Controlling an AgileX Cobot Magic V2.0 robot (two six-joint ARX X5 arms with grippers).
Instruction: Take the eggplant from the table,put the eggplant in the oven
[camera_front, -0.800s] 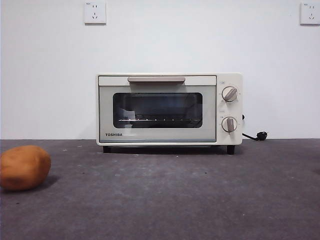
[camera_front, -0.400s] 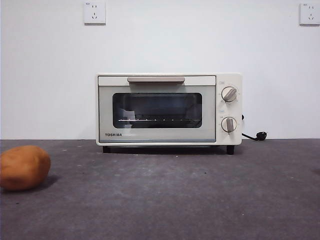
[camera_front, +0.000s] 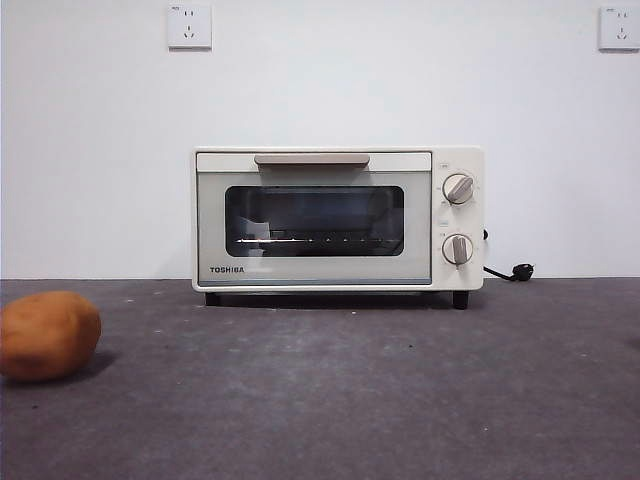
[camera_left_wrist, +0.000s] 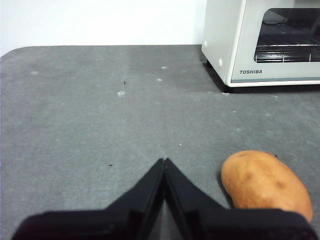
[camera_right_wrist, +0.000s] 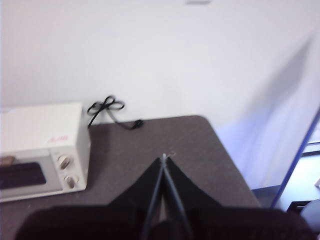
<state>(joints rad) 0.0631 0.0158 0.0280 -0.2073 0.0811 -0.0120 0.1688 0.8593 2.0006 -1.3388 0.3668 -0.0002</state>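
The eggplant cannot be found in any view; something may lie behind the dark oven glass, but the reflections make this impossible to judge. The oven (camera_front: 338, 219) is seen with its door shut, standing at the back of the table (camera_front: 350, 400) against a white wall. A potato (camera_front: 48, 335) is cut off at the front view's left edge. The left gripper (camera_left_wrist: 164, 161) is held low over the felt beside the potato, jaws pressed together on nothing. The right gripper (camera_right_wrist: 163, 157), blurred, is raised high, jaws likewise closed. A black cord (camera_right_wrist: 106, 107) trails behind the oven.
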